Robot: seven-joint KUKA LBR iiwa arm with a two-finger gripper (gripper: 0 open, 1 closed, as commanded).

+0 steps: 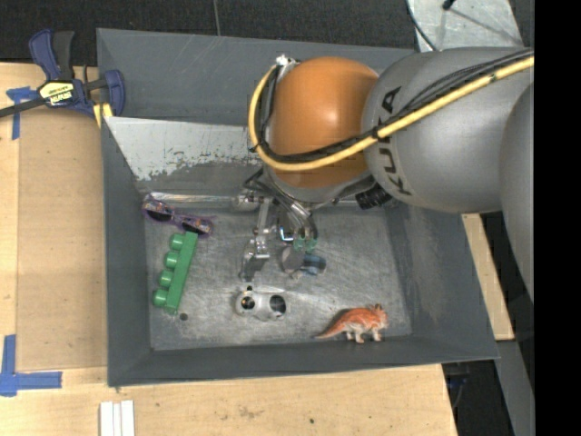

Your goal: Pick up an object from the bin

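Note:
My gripper (272, 263) hangs low over the middle of the bin, below the orange cover, with its two fingers apart and nothing between them. Just in front of its fingertips a small grey and white piece with dark round holes (260, 304) lies on the bin floor. A small blue and green thing (311, 262) sits right beside the right finger, partly hidden by it. An orange toy dinosaur (357, 322) stands near the front right corner.
A green studded brick (175, 271) lies at the left of the floor, with a purple piece (177, 214) behind it near the back wall. The arm and its orange cover hide the back middle of the bin.

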